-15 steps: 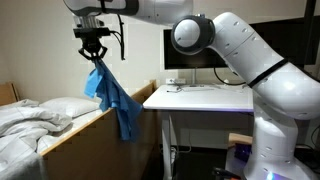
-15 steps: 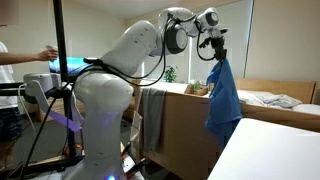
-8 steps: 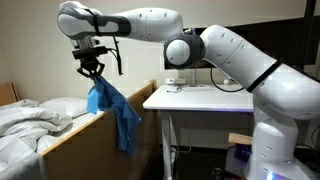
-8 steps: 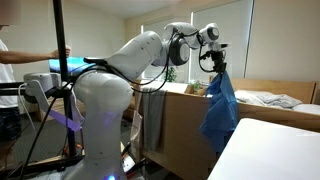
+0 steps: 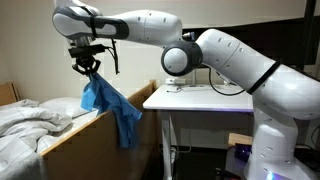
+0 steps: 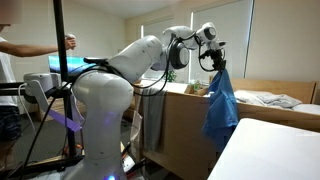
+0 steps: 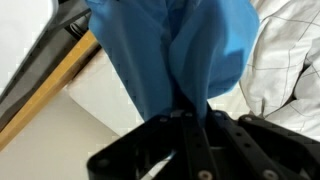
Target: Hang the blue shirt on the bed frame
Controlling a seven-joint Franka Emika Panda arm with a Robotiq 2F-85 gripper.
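The blue shirt point(image 5: 110, 105) hangs from my gripper point(image 5: 87, 70), which is shut on its top. It dangles over the wooden bed frame's side rail point(image 5: 75, 133), its lower part falling outside the rail. It shows in both exterior views, also as a long blue drape point(image 6: 221, 105) below the gripper point(image 6: 214, 63) beside the frame point(image 6: 185, 120). In the wrist view the shirt point(image 7: 170, 50) fills the top, pinched between the fingers point(image 7: 190, 112), with the wooden rail point(image 7: 50, 75) at left.
White rumpled bedding and a pillow point(image 5: 30, 125) lie on the bed. A white desk point(image 5: 200, 98) with a monitor point(image 5: 190, 50) stands next to the bed. A person point(image 6: 10, 70) stands by a black pole point(image 6: 60, 60).
My gripper has moved with the shirt down, over the rail. The shirt has swung along with it.
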